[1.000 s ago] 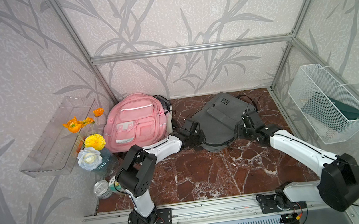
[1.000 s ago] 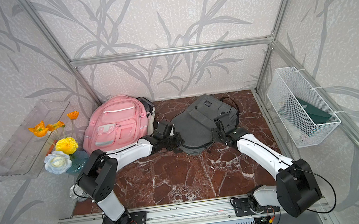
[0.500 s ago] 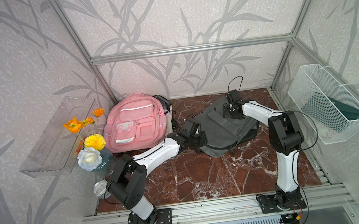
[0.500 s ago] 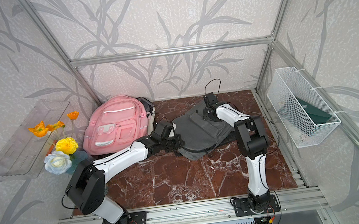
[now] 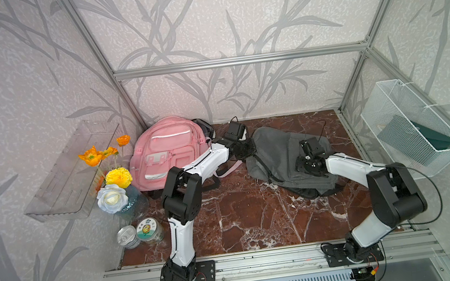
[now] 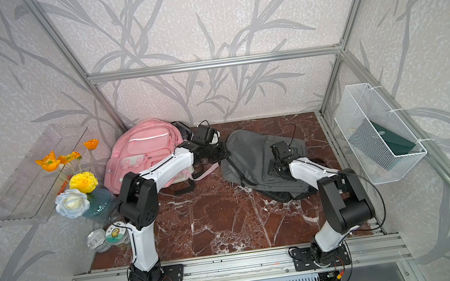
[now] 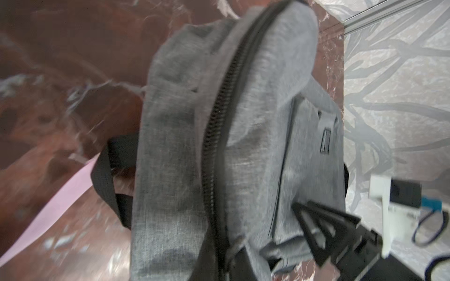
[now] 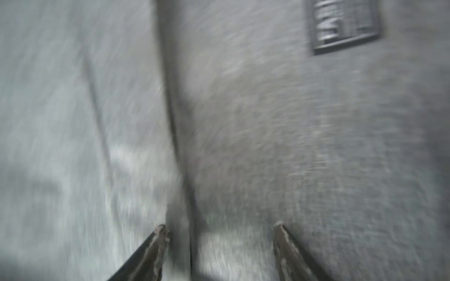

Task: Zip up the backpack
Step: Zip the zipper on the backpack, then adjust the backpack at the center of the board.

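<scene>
While spread, right gripper (image 8: 220, 227) over backpack (image 8: 316, 133)

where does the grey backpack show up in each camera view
both top views: grey backpack lies right of centre on the marble floor, beside the pink backpack.
left wrist: fills the middle, black zipper running along it.
right wrist: blurred grey fabric fills the whole frame.
shared landmark: small dark label patch, in both wrist views; not discernible from above.
</scene>
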Tool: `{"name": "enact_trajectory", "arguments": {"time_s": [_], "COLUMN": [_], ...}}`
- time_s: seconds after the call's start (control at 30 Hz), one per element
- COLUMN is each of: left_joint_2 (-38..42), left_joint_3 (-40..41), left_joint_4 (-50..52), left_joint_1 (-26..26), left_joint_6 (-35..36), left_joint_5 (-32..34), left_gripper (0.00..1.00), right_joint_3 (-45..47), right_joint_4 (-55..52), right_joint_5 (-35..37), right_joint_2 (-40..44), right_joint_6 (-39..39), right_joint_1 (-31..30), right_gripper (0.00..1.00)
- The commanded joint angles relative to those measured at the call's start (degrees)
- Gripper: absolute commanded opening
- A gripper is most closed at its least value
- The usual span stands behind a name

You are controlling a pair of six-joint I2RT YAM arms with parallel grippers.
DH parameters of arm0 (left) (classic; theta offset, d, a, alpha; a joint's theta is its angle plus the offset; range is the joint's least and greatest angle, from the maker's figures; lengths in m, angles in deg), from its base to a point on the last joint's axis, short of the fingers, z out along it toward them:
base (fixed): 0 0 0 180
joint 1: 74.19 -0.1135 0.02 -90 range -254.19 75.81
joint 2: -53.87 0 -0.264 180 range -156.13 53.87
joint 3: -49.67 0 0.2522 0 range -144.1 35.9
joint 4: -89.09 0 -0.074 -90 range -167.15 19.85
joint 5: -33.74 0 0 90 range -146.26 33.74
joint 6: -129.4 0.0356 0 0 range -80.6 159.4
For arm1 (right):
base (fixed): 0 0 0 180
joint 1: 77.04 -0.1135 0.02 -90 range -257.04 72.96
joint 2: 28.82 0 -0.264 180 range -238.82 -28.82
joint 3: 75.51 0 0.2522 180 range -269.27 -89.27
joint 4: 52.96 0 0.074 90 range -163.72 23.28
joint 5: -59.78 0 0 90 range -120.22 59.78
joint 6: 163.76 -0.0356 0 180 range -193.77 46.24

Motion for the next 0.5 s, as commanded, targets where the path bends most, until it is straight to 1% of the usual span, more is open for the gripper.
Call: {"name": "enact_trajectory", "arguments": {"time_s": [0.0,0.07,0.1,0.13,0.17,0.23,0.3,0.33,0.4,0.43,0.47], "left_joint_2": [-9.8,-15.1,-16.8,-17.8,-18.2,-16.8,-13.0,-9.7,-2.6,0.9,3.4], "left_joint_3": [-14.2,-21.9,-24.8,-27.0,-28.4,-28.7,-26.3,-22.8,-13.9,-7.9,-3.7], "left_joint_4": [1.2,4.5,5.6,7.1,8.5,11.4,14.6,15.2,12.6,9.9,7.7], "left_joint_1": [-0.7,-0.8,-0.7,-0.6,-0.6,-0.5,-0.1,0.4,1.8,2.7,3.6], "left_joint_6": [1.3,0.8,0.8,1.0,1.2,1.7,2.7,3.1,2.8,2.3,1.7], "left_joint_5": [-2.2,-2.1,-2.1,-1.9,-1.6,0.5,4.5,7.1,10.6,10.9,10.6], "left_gripper": [0.08,0.17,0.24,0.34,0.39,0.51,0.59,0.63,0.7,0.72,0.73], "right_joint_3": [5.6,4.8,3.9,2.8,1.9,-0.3,-2.7,-3.9,-6.0,-6.6,-6.6], "right_joint_4": [-5.6,-6.2,-6.9,-7.3,-7.6,-7.9,-8.6,-9.0,-9.5,-9.6,-9.0], "right_joint_5": [-3.5,-3.7,-2.8,-2.1,-1.8,-0.2,1.0,1.1,-0.3,-1.4,-2.6], "right_joint_2": [5.3,8.8,10.1,11.1,11.4,10.7,8.8,7.5,4.8,3.4,2.2], "right_joint_6": [-1.1,2.1,3.6,5.0,6.0,8.1,9.5,10.1,10.5,10.0,9.4], "right_joint_1": [-0.9,-2.4,-3.2,-3.8,-3.9,-3.8,-3.8,-3.8,-3.8,-3.8,-3.8], "right_gripper": [0.7,0.7,0.7,0.7,0.7,0.7,0.7,0.7,0.7,0.7,0.7]}}
